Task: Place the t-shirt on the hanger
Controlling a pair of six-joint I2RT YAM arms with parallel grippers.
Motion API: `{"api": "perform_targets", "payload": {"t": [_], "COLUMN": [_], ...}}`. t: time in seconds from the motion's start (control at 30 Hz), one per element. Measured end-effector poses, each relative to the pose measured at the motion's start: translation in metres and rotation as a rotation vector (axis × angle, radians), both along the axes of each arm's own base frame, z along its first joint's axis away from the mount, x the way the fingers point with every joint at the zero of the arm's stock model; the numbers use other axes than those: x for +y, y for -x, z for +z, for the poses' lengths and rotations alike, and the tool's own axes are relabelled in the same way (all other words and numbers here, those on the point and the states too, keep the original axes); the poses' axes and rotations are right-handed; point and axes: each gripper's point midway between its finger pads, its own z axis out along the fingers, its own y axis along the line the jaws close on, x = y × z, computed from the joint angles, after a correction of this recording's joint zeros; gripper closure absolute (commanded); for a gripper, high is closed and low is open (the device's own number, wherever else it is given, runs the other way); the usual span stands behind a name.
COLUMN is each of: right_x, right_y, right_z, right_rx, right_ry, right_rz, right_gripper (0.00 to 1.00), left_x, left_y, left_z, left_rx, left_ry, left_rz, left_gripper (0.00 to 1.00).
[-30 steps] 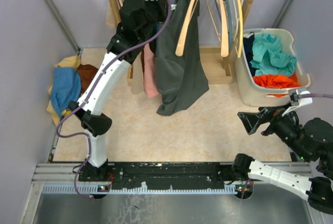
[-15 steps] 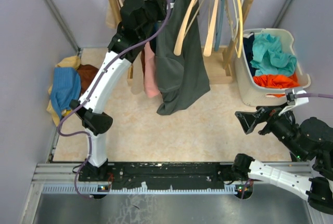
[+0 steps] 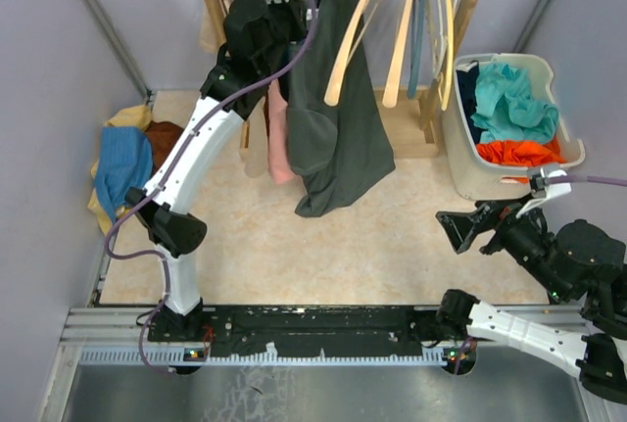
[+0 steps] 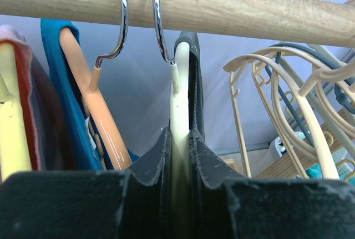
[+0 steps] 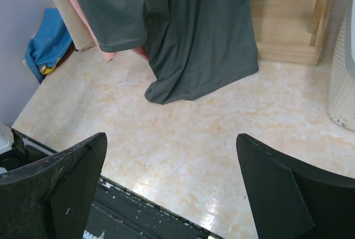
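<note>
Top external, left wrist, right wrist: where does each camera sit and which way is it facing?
Top external: above and behind the bases, looking down at the rack, t-shirt and basket; left arm and right arm show.
Left wrist: up by the rail, looking up; left gripper shut on the hanger.
Right wrist: low, facing the rack; open right gripper frames the table.
Shared: top and right wrist both show the t-shirt's hem.

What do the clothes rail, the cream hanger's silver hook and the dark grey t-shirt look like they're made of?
Rail: pale wood, matte, with visible grain streaks.
Hook: polished metal, likely steel, judging by its bright glints.
T-shirt: soft matte knit, probably cotton, hanging in loose folds.
</note>
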Motion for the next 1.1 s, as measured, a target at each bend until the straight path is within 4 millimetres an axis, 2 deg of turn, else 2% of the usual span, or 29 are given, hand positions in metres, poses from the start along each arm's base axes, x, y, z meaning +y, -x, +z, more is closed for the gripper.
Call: {"api": "perform_targets", "payload": {"t": [0.33,0.47,0.63,0.87,1.0,1.1], "right_x": [0.012,0.023,0.039,0.058,0.07,0.081], "right_y": [-0.001,-0.002,-0.005,-0.013,-0.021,-0.03], "right_z": [-0.01,-0.023,-0.033,-0.054,-0.075,-0.094], "right_rx": [0.028,0.058,0.096,0.155,0.205,0.245], "right_ry": [-0.009,-0.003,0.006,0.028,0.068,0.124], "right_rz": [0.021,0.041,0.064,0.061,0.036,0.012], "right_gripper": [0.01,0.01,0.01,0.01,0.01,0.01], "left_x": [0.003,0.004,0.004,0.0,0.011,0.03], "left_y": [0.022,0.036,0.05,0.064,0.089,0.123], "left_z": [0.003,0.014,0.031,0.039,0.055,0.074], "left_rx": [0.002,-0.014,-0.048,-0.059,-0.078,-0.107], "left_ry": [-0.005,-0.002,0.008,0.003,0.007,0.018], "left_rz": [-0.067,-0.109,-0.153,-0.214,-0.244,-0.263], "left_gripper": [0.66,0.6,0.58,0.55,0.53,0.52]}}
